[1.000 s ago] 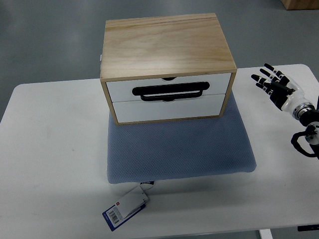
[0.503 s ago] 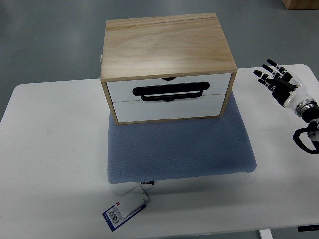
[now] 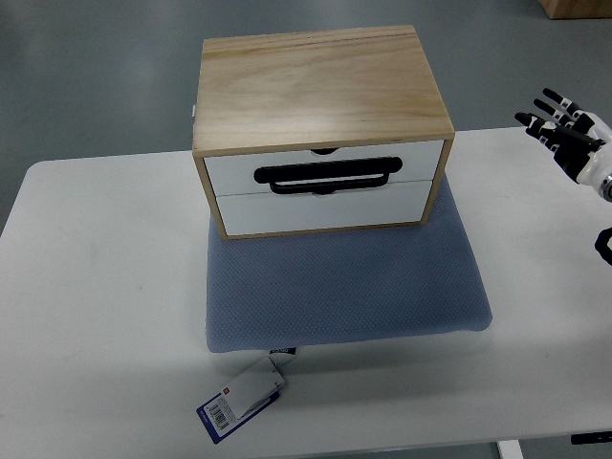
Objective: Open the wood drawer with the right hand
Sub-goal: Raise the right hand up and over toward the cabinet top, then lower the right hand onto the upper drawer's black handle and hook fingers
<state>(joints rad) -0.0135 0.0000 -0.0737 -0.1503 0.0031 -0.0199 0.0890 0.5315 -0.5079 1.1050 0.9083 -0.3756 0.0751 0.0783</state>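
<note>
A wooden drawer box [image 3: 320,91] stands on a blue-grey mat [image 3: 344,282] in the middle of the white table [image 3: 96,316]. It has two white drawer fronts, both shut. A black handle [image 3: 326,176] sits across the seam between the upper and lower drawer. My right hand [image 3: 566,129] is at the far right edge of the picture, above the table's back right corner, well right of the box. Its fingers are spread and hold nothing. The left arm does not show.
A blue and white tag [image 3: 242,400] on a string lies on the table in front of the mat's near left corner. Grey floor lies beyond the table. A cardboard box corner [image 3: 574,8] shows at the top right.
My right hand has moved up and to the right, away from the box, toward the picture's edge. The drawers have not moved.
</note>
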